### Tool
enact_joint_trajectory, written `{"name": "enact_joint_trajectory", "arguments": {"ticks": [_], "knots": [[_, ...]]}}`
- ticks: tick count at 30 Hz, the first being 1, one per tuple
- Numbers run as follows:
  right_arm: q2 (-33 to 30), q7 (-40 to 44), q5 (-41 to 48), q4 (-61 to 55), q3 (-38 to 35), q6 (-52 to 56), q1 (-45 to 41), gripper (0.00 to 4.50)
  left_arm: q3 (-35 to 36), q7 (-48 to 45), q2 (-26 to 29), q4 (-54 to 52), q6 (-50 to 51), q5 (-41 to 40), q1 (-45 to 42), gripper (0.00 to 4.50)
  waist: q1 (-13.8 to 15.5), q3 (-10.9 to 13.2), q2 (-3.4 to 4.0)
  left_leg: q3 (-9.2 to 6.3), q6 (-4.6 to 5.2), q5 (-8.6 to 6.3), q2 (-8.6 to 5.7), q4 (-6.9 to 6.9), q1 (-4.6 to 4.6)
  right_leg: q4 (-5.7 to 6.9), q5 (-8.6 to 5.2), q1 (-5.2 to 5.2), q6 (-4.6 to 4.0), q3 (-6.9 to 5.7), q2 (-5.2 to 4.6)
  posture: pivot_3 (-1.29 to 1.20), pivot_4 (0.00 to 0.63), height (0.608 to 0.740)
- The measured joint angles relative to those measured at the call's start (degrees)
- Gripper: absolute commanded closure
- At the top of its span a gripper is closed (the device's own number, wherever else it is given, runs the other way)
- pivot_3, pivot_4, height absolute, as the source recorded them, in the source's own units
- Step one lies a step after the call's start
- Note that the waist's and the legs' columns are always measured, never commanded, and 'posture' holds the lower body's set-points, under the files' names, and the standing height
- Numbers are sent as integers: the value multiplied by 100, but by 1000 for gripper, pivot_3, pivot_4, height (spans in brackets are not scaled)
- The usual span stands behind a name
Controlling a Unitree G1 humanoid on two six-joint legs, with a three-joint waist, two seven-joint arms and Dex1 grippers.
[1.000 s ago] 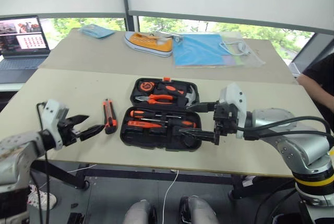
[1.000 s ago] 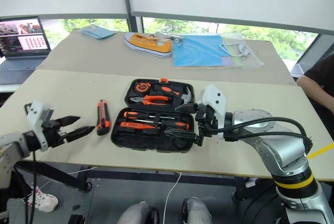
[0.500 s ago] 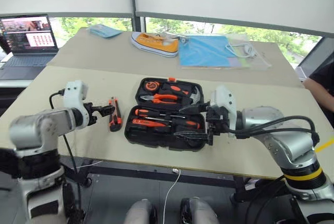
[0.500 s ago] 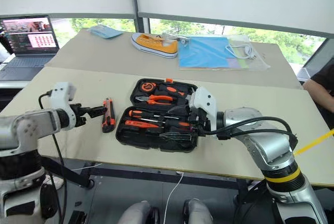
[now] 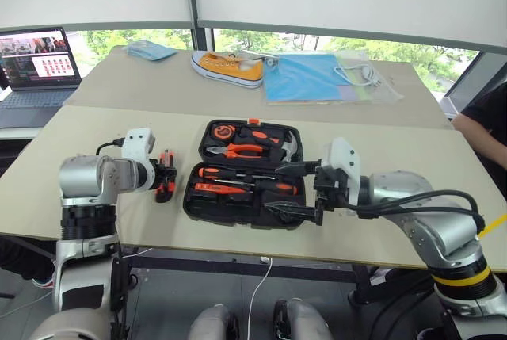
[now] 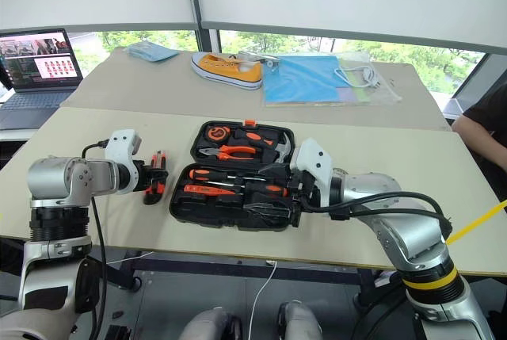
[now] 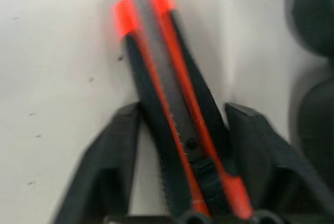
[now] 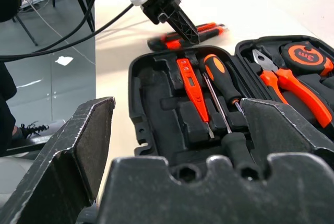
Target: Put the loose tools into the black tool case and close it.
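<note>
The black tool case (image 5: 192, 200) lies open in the middle of the near table. Two orange-and-black screwdrivers (image 5: 238, 173) and a slim orange tester (image 8: 190, 85) rest in its near half. Pliers, a tape measure and a hammer fill the far half. An orange-black utility knife (image 7: 167, 93) lies on the table just left of the case. My left gripper (image 5: 164, 173) points down onto it, one finger (image 7: 112, 156) on each side, with a sliver of table still showing beside the knife. My right gripper (image 5: 273, 188) hovers wide open over the case's near right corner, holding nothing.
A second table behind carries an orange shoe (image 5: 226, 66), a blue folder (image 5: 305, 77) and a blue cloth (image 5: 148, 50). A laptop (image 5: 36, 59) stands at the far left. A person's dark sleeve (image 5: 487, 130) shows at the right edge.
My left arm swung in from the table's near left edge to the utility knife, and its fingers narrowed around it. The right gripper stayed put. The camera shifted slightly.
</note>
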Motion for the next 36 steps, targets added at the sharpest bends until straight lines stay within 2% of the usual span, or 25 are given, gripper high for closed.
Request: {"name": "enact_joint_trajectory", "arguments": {"ticks": [3,5,7,9,12,14,16,19,23,31,33,34,36], "knots": [[-98,49,189,-146,-132,121,98,0,-126,-461,455,536,-518,-15,-59,2954,-22,1,-1,5,-8,4,5,-5,-3,5,1,-12,-1,0,2,0,150,718],[-262,119,312,-246,-233,251,218,0,-397,-1117,958,915,-1329,60,-51,2962,-32,9,-15,6,-18,10,7,-14,-15,5,0,-27,-3,-7,2,0,150,718],[-406,196,450,-339,-319,351,307,0,-789,-2585,1665,1032,-2449,70,-108,2962,-17,14,-23,3,-23,12,12,-15,-43,3,6,-52,-23,-19,0,0,150,718],[-452,223,458,-393,-328,386,319,0,-972,-3562,1994,994,-2910,-43,-348,2962,21,14,-22,-2,-23,12,6,-12,-45,2,12,-49,-56,-24,-6,0,150,718],[-539,196,440,-582,-328,386,483,0,-1488,-5666,2458,532,-3780,-295,-478,2962,60,12,-19,-2,-20,11,0,-13,-48,-16,-5,-39,-39,-32,-12,0,150,718],[-548,103,439,-639,-335,396,580,0,-2125,-6761,2491,87,-4440,-293,-468,2962,70,13,-18,-2,-17,10,-5,-13,-49,-26,-10,-30,-30,-36,-14,0,150,718],[-550,27,447,-763,-380,429,681,0,-2712,-7276,2437,-101,-4994,-201,-452,2962,68,13,-18,0,-14,11,-3,-13,-50,-28,-11,-28,-30,-36,-11,0,150,718],[-556,-124,453,-925,-451,489,834,0,-3632,-7570,2288,-76,-5734,-112,-463,2962,54,14,-19,-3,16,29,6,-3,-53,-23,-13,-28,-27,-36,2,0,150,718],[-574,-297,463,-1086,-592,586,997,0,-4343,-7611,1932,468,-6472,178,-947,2962,53,15,-20,-6,42,32,9,2,-55,-20,-16,-27,-22,-36,5,0,150,718],[-572,-581,564,-1334,-751,707,1176,0,-4560,-7614,1113,1393,-6863,632,-1313,2962,63,15,-20,-13,81,20,22,53,-99,-12,-16,-47,-20,-42,18,0,150,718],[-572,-614,581,-1342,-763,710,1177,0,-4565,-7615,1107,1393,-6857,615,-1313,1978,50,15,-20,-13,85,18,18,57,-102,-12,-14,-48,-21,-40,17,0,150,718],[-572,-634,583,-1344,-766,710,1177,0,-4561,-7616,1090,1395,-6861,622,-1313,1777,53,15,-20,-12,86,17,16,57,-102,-12,-14,-47,-20,-41,16,0,150,718],[-572,-658,590,-1344,-767,711,1175,0,-4553,-7617,1001,1398,-6863,653,-1312,986,61,15,-20,-12,89,16,15,58,-103,-13,-14,-47,-20,-42,16,0,150,718]]}}
